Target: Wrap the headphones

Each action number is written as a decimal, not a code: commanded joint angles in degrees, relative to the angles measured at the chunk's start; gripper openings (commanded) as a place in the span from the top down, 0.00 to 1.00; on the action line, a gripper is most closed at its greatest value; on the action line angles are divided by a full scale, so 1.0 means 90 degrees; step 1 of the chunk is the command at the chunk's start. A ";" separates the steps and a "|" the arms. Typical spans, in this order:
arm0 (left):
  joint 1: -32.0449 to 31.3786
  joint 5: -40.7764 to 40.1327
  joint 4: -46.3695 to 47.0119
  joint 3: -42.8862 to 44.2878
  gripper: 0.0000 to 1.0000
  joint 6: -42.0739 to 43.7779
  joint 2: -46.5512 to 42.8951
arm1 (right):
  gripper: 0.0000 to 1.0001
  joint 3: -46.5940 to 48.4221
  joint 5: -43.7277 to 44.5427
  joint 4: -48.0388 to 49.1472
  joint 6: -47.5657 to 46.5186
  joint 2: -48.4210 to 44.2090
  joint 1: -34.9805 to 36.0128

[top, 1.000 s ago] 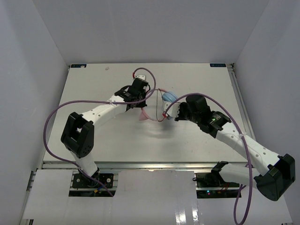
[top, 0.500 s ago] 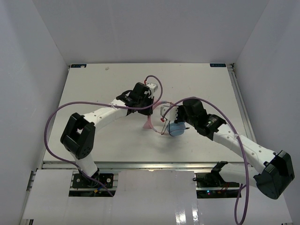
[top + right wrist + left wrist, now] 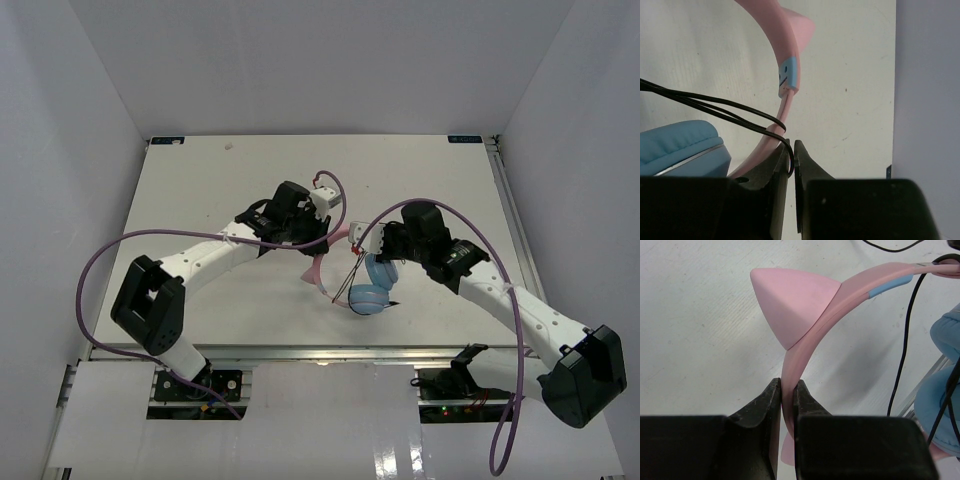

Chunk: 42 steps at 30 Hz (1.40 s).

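White desk (image 3: 200, 170), headphones (image 3: 372, 290) near its middle; left pincer (image 3: 785, 395) clamped on the pink headband (image 3: 805, 330), right pincer (image 3: 791, 150) on the black cable (image 3: 903, 345); winding wants steady tension, headband held firm.

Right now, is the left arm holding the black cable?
No, the left fingers are clamped on the pink headband.
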 commanded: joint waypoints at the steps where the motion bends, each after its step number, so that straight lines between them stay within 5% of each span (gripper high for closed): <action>1: -0.0040 0.0784 0.0153 0.0026 1.00 0.0099 -0.0742 | 0.86 0.0352 -0.0840 0.0202 0.0418 -0.0005 -0.0391; 11: -0.0038 0.1063 0.0136 0.0105 1.00 -0.0033 -0.1128 | 0.78 0.0478 -0.2389 0.0126 0.0992 0.0191 -0.1184; 21: -0.0045 0.1237 0.0115 0.0501 1.00 -0.0451 -0.1406 | 0.76 0.0608 -0.4921 0.0201 0.2048 0.0759 -0.1822; 42: -0.0045 0.0690 0.1024 0.0454 1.00 -0.1489 -0.2110 | 0.76 0.0337 -0.6880 0.1313 0.3838 0.1104 -0.2613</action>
